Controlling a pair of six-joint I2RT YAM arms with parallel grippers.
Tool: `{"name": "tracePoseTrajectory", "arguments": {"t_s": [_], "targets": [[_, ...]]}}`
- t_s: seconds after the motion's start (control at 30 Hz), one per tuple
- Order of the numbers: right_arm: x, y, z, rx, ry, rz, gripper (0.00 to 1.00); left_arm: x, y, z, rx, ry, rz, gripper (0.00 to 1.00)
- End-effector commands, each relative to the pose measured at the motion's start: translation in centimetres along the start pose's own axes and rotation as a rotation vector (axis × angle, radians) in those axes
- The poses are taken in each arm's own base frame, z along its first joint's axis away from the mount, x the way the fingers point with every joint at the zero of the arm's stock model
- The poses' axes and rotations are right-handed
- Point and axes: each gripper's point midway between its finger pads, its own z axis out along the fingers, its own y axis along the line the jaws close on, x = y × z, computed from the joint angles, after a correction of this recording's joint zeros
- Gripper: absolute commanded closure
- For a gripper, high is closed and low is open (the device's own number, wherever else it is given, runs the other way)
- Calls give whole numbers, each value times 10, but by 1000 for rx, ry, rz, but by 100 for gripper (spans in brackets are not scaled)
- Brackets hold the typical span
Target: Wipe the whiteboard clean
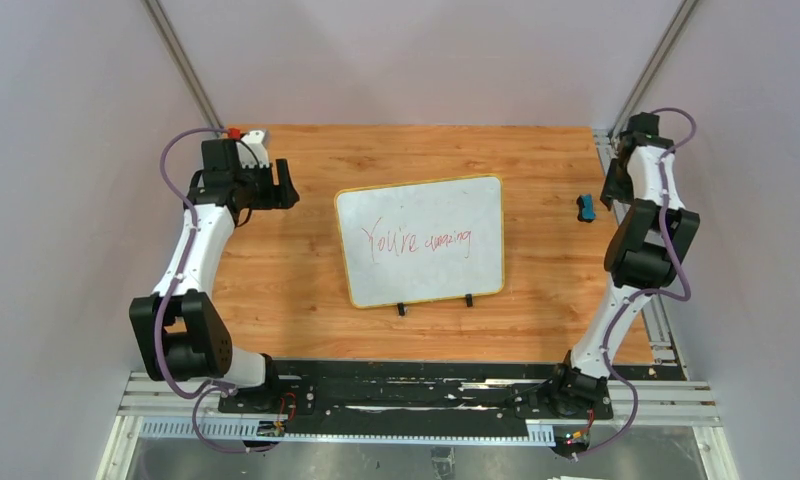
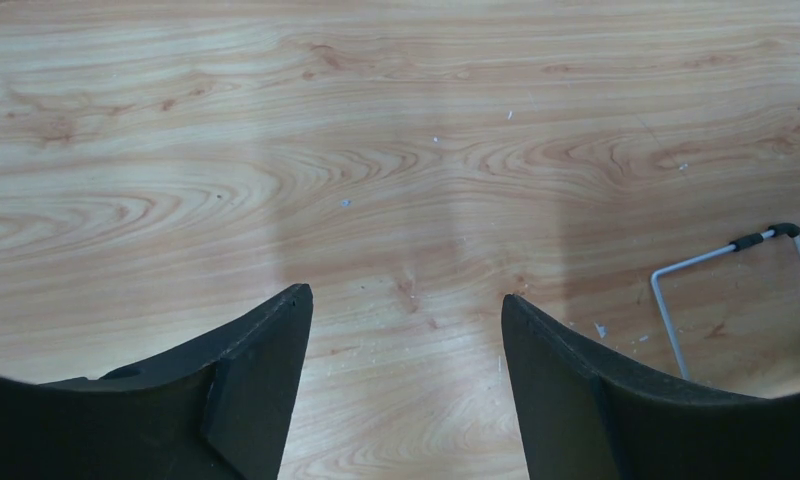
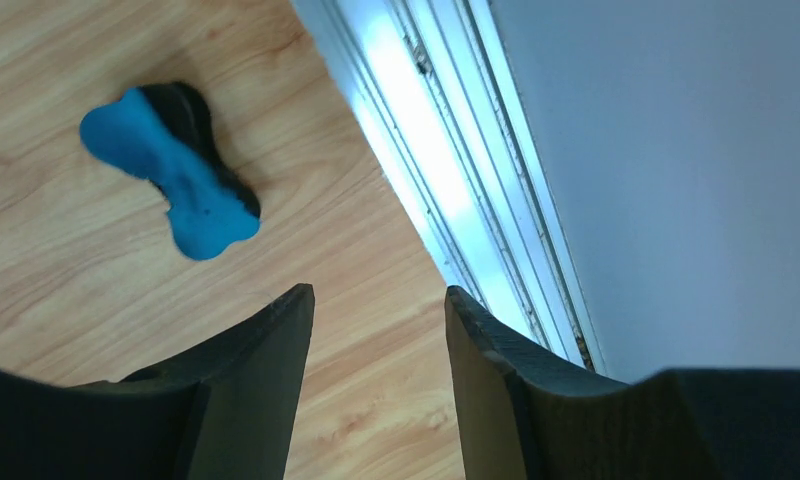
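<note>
The whiteboard (image 1: 421,215) lies flat in the middle of the wooden table, with a yellow rim, two black clips on its near edge and red writing across it. The small blue and black eraser (image 1: 585,207) lies on the table to its right; it also shows in the right wrist view (image 3: 176,185). My right gripper (image 1: 610,188) is open and empty just right of the eraser, its jaws (image 3: 378,290) over bare wood beside the table's edge. My left gripper (image 1: 288,185) is open and empty left of the whiteboard, over bare wood (image 2: 406,295).
A metal rail (image 3: 426,150) runs along the table's right edge, with the enclosure wall (image 3: 676,150) beyond it. A thin grey wire bracket with a black tip (image 2: 736,245) lies on the wood at the right of the left wrist view. Walls close in on three sides.
</note>
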Motion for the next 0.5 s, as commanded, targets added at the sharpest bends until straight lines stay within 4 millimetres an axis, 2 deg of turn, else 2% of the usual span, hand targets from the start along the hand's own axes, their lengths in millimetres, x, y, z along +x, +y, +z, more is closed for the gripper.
{"name": "tracePoseTrajectory", "arguments": {"t_s": [0.0,0.23,0.33,0.47], "targets": [[-13,0,-2,-172,-72,26,47,-4,-2,-10,1,-37,17,27],[-13,31,9,-368,-58,8,51,-5,-3,-13,1,-55,34,27],[-16,53,3,-507,-73,-9,52,-4,-5,-13,14,-53,31,27],[-21,52,12,-478,-59,11,52,0,-6,-12,26,-39,30,27]]}}
